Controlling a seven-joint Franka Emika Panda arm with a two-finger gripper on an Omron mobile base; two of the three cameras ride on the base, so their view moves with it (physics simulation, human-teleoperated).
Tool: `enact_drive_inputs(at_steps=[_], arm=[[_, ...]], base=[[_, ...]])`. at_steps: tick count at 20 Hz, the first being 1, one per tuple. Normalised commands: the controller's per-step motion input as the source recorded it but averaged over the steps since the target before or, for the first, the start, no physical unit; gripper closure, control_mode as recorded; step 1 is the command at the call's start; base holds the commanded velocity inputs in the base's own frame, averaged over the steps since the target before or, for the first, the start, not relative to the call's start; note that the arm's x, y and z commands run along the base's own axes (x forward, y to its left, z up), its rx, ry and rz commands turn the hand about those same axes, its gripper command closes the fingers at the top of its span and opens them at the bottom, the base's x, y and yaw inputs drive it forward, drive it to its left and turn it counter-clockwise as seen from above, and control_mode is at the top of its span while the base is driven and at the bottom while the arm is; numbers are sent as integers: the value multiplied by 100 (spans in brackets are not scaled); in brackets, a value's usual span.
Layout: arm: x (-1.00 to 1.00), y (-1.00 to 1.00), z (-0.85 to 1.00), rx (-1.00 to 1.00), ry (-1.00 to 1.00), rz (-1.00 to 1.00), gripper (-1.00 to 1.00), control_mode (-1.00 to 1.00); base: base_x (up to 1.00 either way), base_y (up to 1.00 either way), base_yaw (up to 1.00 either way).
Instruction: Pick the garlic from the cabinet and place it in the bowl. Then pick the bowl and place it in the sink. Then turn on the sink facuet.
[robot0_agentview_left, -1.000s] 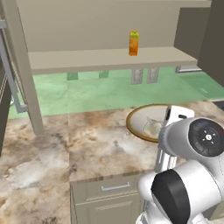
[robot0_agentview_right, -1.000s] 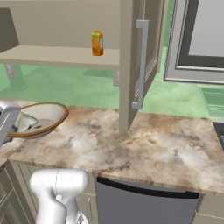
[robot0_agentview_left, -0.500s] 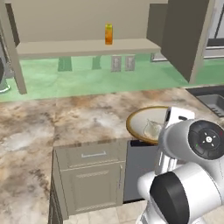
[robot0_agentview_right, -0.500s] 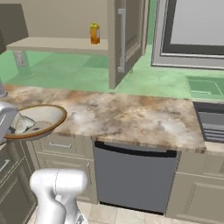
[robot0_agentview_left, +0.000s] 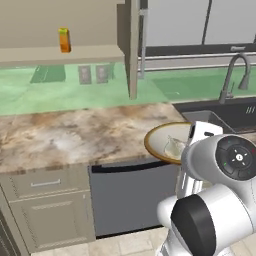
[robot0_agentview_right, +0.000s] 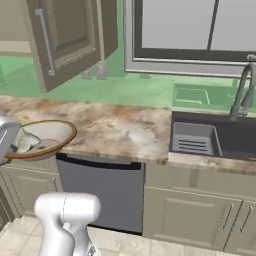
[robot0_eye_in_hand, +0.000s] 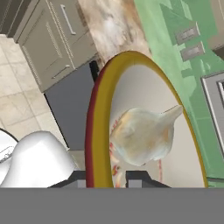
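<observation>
The claw is clamped narrow on the rim of the bowl; in the hand view one dark tip sits on each side of the yellow-brown rim. The garlic lies inside the bowl, just beyond the tips, its point aimed away from them. In the left base view the bowl is held out past the front edge of the counter, above the dark dishwasher front, with the garlic pale against its cream inside. The right base view shows the bowl at the far left, garlic in it, level with the counter edge.

Compared with half a second ago, both base views have slid sideways along the counter, so the camera has moved; the bowl sits in the same place relative to the arm. The sink and its rack now lie well off to the right of the claw, much nearer than before, and the tap has come into sight behind it. The cabinet with its orange carton has drifted away to the left, its open door behind the bowl.
</observation>
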Motion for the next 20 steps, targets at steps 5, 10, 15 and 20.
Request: enact_drive_inputs(at_steps=[5,10,15,20], arm=[[0,0,0,0,0,0,100,100],[0,0,0,0,0,0,100,100],[0,0,0,0,0,0,100,100],[0,0,0,0,0,0,100,100]], base=[[-9,-100,0],[-6,-100,0],[0,-100,0],[0,-100,0]])
